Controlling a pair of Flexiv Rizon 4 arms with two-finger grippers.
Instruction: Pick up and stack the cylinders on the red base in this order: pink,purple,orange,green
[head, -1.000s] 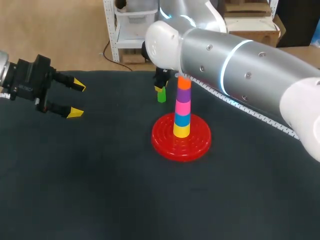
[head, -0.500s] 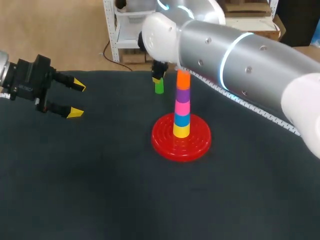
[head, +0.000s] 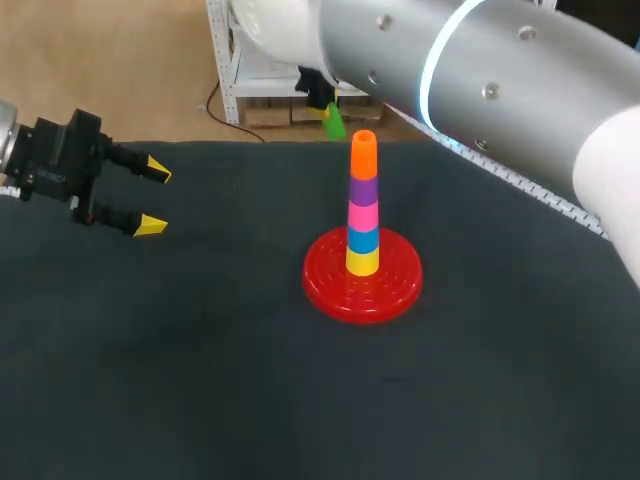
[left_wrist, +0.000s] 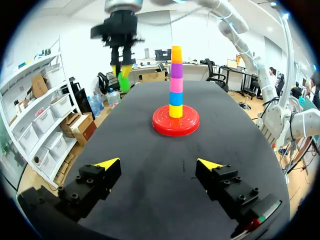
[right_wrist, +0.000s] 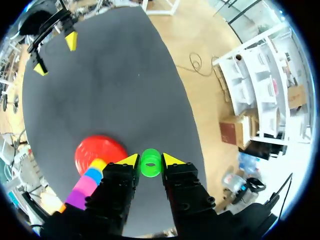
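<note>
The red base (head: 362, 277) stands mid-table with a stack on its peg: yellow, blue, pink, purple, and the orange cylinder (head: 364, 157) on top. My right gripper (right_wrist: 150, 158) is shut on the green cylinder (right_wrist: 150, 163), held in the air above the table's far edge, behind and left of the stack's top (head: 332, 122). In the left wrist view the green cylinder (left_wrist: 124, 82) hangs up and left of the base (left_wrist: 175, 120). My left gripper (head: 152, 198) is open over the table's left side, nothing between its fingers (left_wrist: 156, 163).
The dark table (head: 200, 380) is bare apart from the base. My big right arm (head: 480, 90) crosses over the far right part of the table.
My right gripper has lifted the green cylinder from the table behind the stack up and slightly right, but still below the stack's top. The left arm has stayed put.
</note>
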